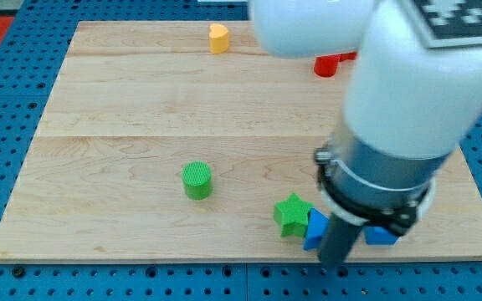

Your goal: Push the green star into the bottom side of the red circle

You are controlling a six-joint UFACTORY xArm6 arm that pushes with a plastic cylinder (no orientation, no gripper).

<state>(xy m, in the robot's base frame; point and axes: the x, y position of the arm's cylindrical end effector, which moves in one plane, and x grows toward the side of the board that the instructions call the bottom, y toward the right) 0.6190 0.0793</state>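
Observation:
The green star [292,214] lies near the board's bottom edge, right of centre. A red block [325,65], seemingly round, sits at the view's top right, partly hidden by the white arm. My tip [334,265] is at the lower end of the dark rod, just right of and below the star. A blue block [315,230] lies between the tip and the star and touches the star's right side. The red block is far above the star.
A green cylinder [197,180] stands left of the star. A yellow block [217,38] sits at the top edge. A second blue block [381,236] shows right of the rod. The wooden board [124,100] rests on a blue pegboard.

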